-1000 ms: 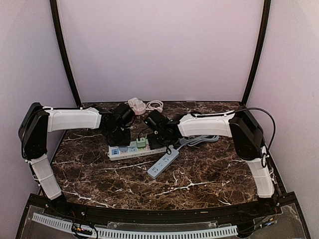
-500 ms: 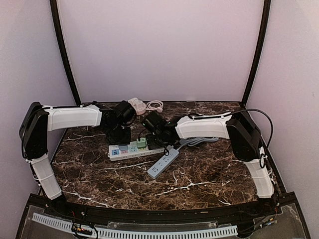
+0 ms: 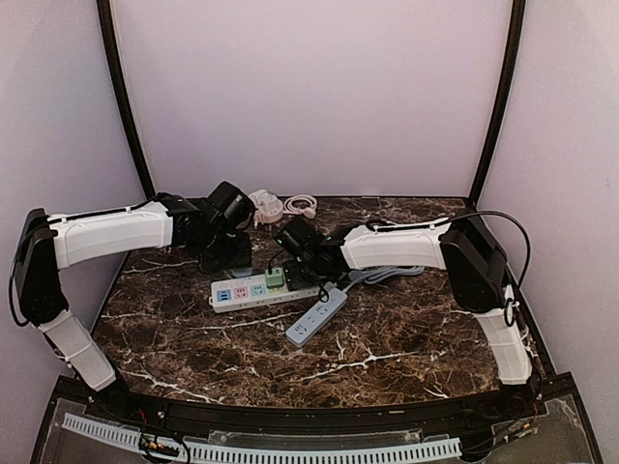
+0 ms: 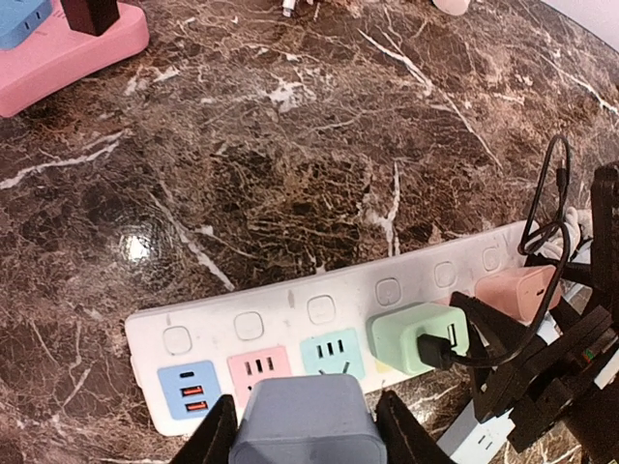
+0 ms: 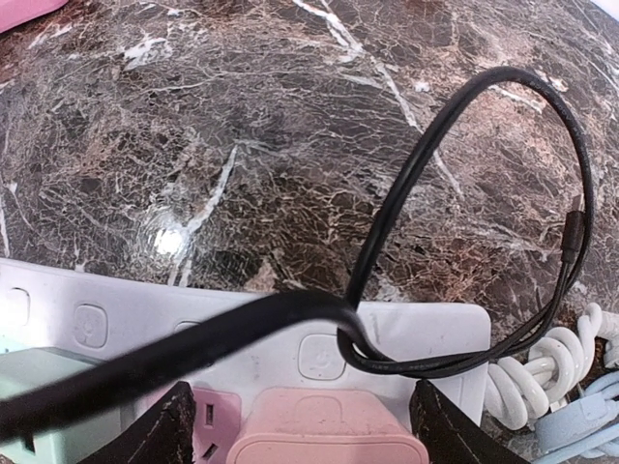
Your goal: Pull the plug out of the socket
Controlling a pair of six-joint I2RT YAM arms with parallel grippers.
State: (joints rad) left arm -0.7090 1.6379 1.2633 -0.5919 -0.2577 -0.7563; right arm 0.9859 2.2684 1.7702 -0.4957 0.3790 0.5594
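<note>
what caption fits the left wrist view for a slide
Left gripper holds a grey-blue square plug above the white power strip on a dark marble table.

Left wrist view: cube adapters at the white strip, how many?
3: grey-blue adapter in the left end effector, green adapter plugged into the white strip, pink adapter next to the green. Others possibly hidden.

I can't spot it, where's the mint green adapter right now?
In the left wrist view, the mint green adapter sits plugged into the white power strip, lower right, beside the pink adapter.
</note>
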